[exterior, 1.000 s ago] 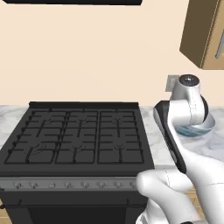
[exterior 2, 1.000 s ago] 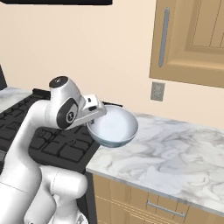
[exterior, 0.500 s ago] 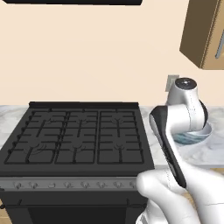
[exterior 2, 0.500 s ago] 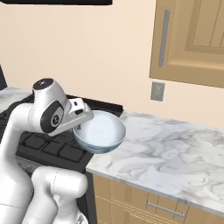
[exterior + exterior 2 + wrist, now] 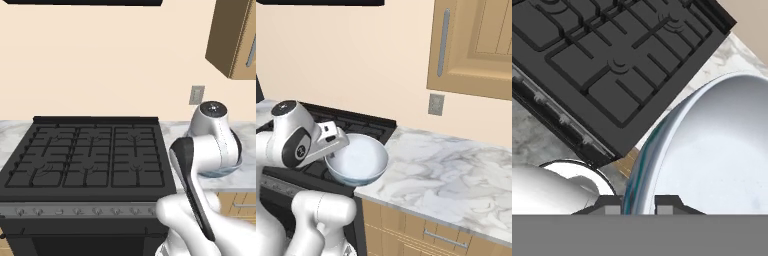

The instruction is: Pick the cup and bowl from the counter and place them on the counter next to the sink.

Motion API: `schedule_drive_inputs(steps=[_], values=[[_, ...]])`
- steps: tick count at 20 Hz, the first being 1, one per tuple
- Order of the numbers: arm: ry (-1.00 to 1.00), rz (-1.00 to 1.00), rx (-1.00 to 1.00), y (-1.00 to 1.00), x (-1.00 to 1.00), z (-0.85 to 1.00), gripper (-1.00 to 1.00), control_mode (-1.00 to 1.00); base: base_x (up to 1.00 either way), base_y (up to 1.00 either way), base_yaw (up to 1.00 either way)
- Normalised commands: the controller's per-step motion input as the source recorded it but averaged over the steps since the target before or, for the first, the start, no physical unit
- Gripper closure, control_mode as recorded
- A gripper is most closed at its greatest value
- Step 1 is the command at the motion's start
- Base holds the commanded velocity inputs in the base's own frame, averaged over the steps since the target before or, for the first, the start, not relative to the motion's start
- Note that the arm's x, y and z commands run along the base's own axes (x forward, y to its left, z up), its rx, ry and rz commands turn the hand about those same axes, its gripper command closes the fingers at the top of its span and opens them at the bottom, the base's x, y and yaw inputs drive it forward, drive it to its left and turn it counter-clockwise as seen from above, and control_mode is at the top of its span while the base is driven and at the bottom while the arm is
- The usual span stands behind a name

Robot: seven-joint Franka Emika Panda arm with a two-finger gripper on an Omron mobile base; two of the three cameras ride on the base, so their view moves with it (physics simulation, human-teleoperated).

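the hand (image 5: 639,204) is clamped on the bowl's (image 5: 357,160) rim, one finger each side. the bowl hangs level just off the stove's (image 5: 87,155) right edge, above the worktop (image 5: 446,175) edge; the sink probably lies elsewhere.

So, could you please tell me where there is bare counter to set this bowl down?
The marble counter is bare from the stove edge rightwards, between the wall with the outlet and the front edge over the drawers. It is tight at the left, where the hand holds the bowl over the corner where stove meets counter.
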Motion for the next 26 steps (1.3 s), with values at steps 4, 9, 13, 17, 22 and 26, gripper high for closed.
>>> schedule_drive_inputs(steps=[4, 9, 13, 17, 22, 26], values=[[-0.12, 0.00, -0.05, 0.06, -0.46, 0.00, 1.00, -1.00, 0.00, 0.00, 0.00], [-0.09, 0.00, -0.09, 0.04, -0.34, 0.00, 1.00, -1.00, 0.00, 0.00, 0.00], [0.00, 0.00, 0.00, 0.00, 0.00, 0.00, 1.00, -1.00, 0.00, 0.00, 0.00], [0.00, 0.00, 0.00, 0.00, 0.00, 0.00, 1.00, -1.00, 0.00, 0.00, 0.00], [0.00, 0.00, 0.00, 0.00, 0.00, 0.00, 1.00, -1.00, 0.00, 0.00, 0.00], [0.00, 0.00, 0.00, 0.00, 0.00, 0.00, 1.00, -1.00, 0.00, 0.00, 0.00]])
